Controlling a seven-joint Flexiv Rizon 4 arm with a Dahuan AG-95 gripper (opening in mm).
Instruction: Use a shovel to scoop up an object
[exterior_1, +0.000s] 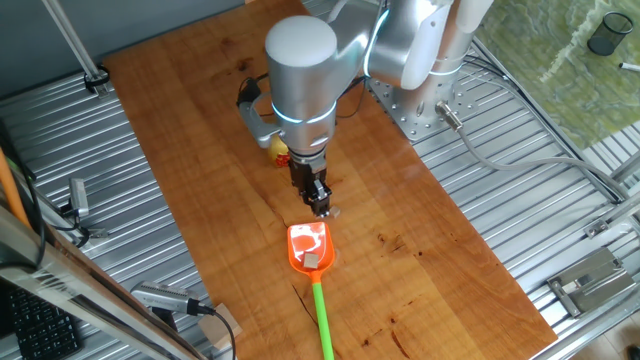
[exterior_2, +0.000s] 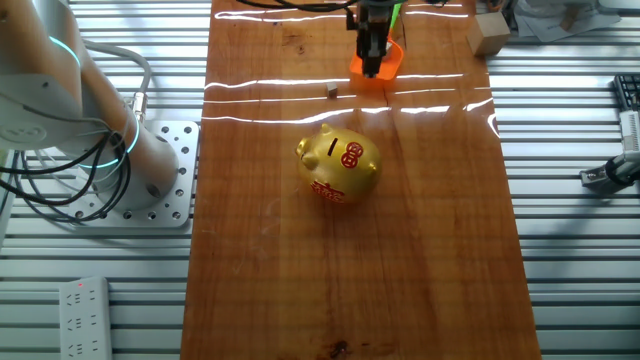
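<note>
The shovel lies flat on the wooden table, its orange blade (exterior_1: 309, 246) facing the arm and its green shaft (exterior_1: 322, 310) running off the near edge. The object, a tiny pale tan cube (exterior_1: 313, 260), rests on the blade near the shaft. My gripper (exterior_1: 321, 207) points straight down just beyond the blade's tip, apart from the shovel, its fingers looking pressed together with nothing between them. In the other fixed view the gripper (exterior_2: 372, 68) stands in front of the blade (exterior_2: 390, 62) and hides the cube. The handle loop is out of view.
A small pale tan cube (exterior_2: 331, 92) lies on the table beside the gripper tip. A gold pig figurine (exterior_2: 340, 165) stands mid-table, mostly hidden behind the arm in one fixed view. A wooden block (exterior_2: 490, 35) sits at the table's edge. Metal slats surround the board.
</note>
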